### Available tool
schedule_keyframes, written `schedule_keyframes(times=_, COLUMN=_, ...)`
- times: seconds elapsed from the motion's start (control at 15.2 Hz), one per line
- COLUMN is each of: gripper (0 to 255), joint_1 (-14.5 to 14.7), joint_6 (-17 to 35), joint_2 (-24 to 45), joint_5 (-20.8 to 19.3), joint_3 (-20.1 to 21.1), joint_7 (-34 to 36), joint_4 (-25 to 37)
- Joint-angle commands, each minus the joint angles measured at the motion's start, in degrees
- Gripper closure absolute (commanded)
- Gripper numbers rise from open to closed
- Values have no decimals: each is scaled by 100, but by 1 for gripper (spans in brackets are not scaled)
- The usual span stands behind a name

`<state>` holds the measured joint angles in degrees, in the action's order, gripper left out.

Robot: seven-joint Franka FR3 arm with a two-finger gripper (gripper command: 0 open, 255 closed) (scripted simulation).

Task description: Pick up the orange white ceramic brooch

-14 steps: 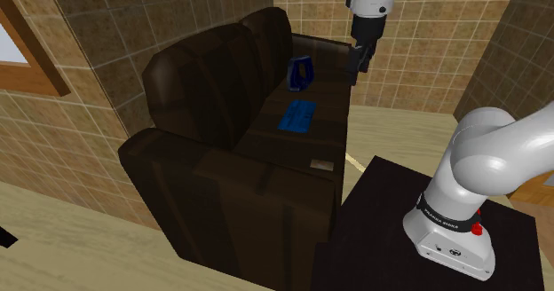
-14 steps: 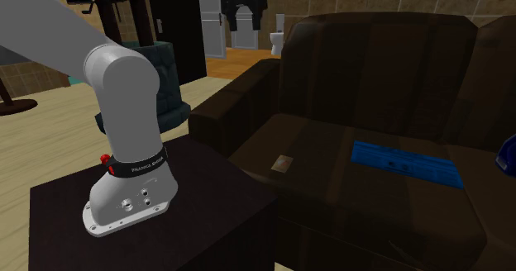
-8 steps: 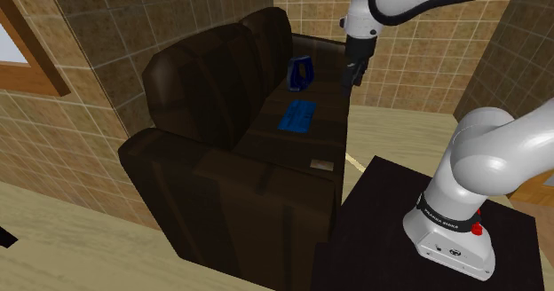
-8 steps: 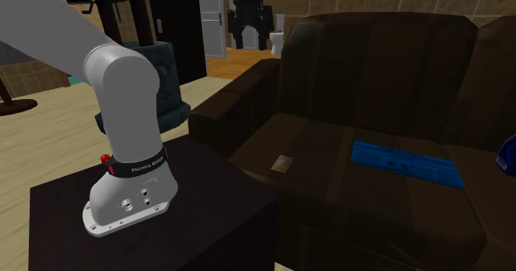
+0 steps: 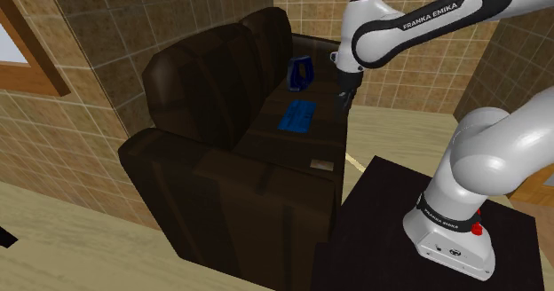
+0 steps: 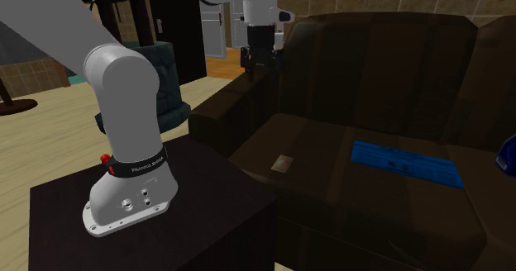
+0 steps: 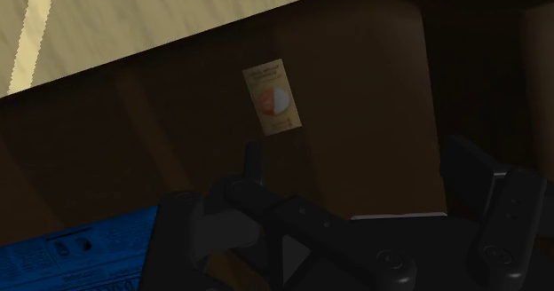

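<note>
The brooch is a small orange and white piece on a pale card [image 5: 320, 165], lying flat near the front edge of the dark brown sofa seat [image 5: 266, 143]. It is also seen on the cushion in the second exterior view [image 6: 284, 164]. My black gripper [image 5: 341, 99] hangs in the air above the seat's front edge, well away from the brooch. In the second exterior view the gripper [image 6: 263, 64] is high over the sofa arm. In the wrist view the brooch card [image 7: 272, 98] lies beyond the gripper [image 7: 360, 169], whose fingers stand apart with nothing between them.
A flat blue packet [image 5: 298, 117] lies mid-seat, farther along than the brooch. A blue upright object [image 5: 302, 72] stands at the seat's far end. The sofa's tall backrest [image 5: 200, 76] rises behind. My black stand [image 5: 382, 236] is beside the sofa's near arm.
The arm has swung down and toward the sofa. The gripper came down a little and is still high above the seat's front edge. The brooch has not moved.
</note>
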<state>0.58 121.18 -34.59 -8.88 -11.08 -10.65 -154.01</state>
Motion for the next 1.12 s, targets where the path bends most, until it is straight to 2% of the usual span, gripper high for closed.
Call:
schedule_keyframes(times=0.0, gripper=0, joint_1=13, joint_6=499, joint_2=387, joint_5=-17, joint_3=-137, joint_7=-131, joint_4=-111)
schedule_keyframes(times=0.33, gripper=0, joint_1=106, joint_6=1687, joint_2=1476, joint_5=72, joint_3=-471, joint_7=-520, joint_4=-246)
schedule_keyframes(times=0.59, gripper=0, joint_1=278, joint_6=2609, joint_2=2510, joint_5=421, joint_3=-733, joint_7=-1001, joint_4=-181)
schedule_keyframes(times=0.86, gripper=0, joint_1=455, joint_6=3418, joint_2=3644, joint_5=1283, joint_3=-849, joint_7=-1829, joint_4=41)
schedule_keyframes(times=1.06, gripper=0, joint_1=331, joint_6=3885, joint_2=4508, joint_5=2218, joint_3=-597, joint_7=-2659, joint_4=327)
